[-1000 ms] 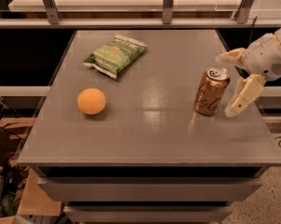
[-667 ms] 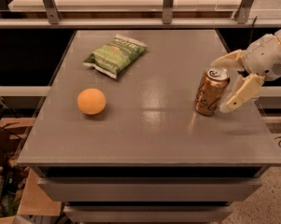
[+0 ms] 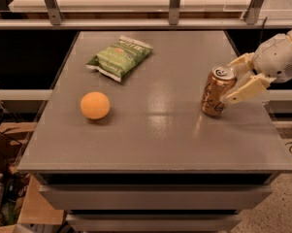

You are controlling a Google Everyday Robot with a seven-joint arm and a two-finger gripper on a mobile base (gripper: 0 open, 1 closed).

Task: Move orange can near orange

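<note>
The orange can (image 3: 216, 92), shiny copper with a silver top and dark script, stands on the grey table (image 3: 155, 140) at the right. My gripper (image 3: 228, 81) reaches in from the right edge, with one cream finger behind the can's top and the other against its near right side. The fingers are closing on the can, which still rests on the table. The orange (image 3: 94, 105), round and matte, lies on the left side of the table, far from the can.
A green chip bag (image 3: 119, 56) lies at the back left of the table. A metal rail with uprights (image 3: 173, 4) runs behind the table. Cardboard boxes and clutter (image 3: 5, 188) sit on the floor at the lower left.
The near finger has swung in from the can's lower right to rest against its side. The can has shifted slightly back; the orange has not moved.
</note>
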